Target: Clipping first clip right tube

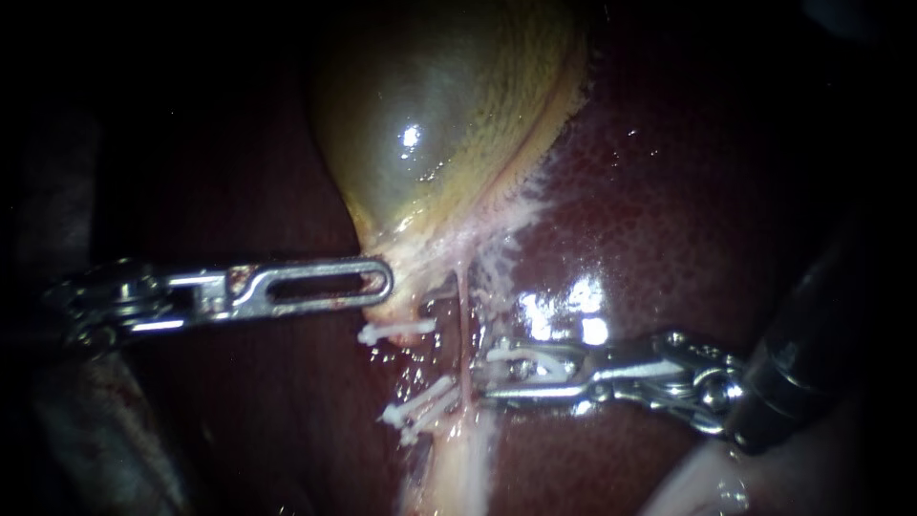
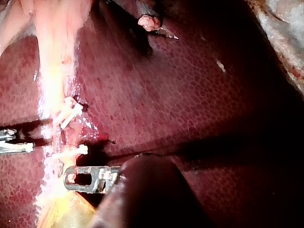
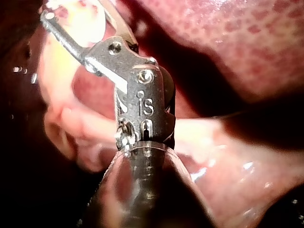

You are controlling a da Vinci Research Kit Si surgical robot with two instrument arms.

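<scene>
The right tube (image 1: 463,311) is a thin pale strand running down from the gallbladder (image 1: 449,105). My right instrument (image 1: 489,371) comes in from the right with a white clip (image 1: 523,364) held between its jaws, their tips at the tube. The left tube beside it carries three white clips (image 1: 396,332) (image 1: 417,406), also visible in the left wrist view as an upper pair (image 2: 70,114) and a lower clip (image 2: 71,151). My left instrument (image 1: 377,279) (image 2: 71,178) lies level, its slotted jaws shut on the gallbladder's neck. In the right wrist view my right instrument (image 3: 50,19) points into pale tissue.
Dark red liver (image 1: 669,239) surrounds the tubes, wet and glinting right of the neck. Pale fatty tissue (image 1: 458,468) runs down below the clips. My right instrument's tips (image 2: 9,142) show beside the clipped tube in the left wrist view.
</scene>
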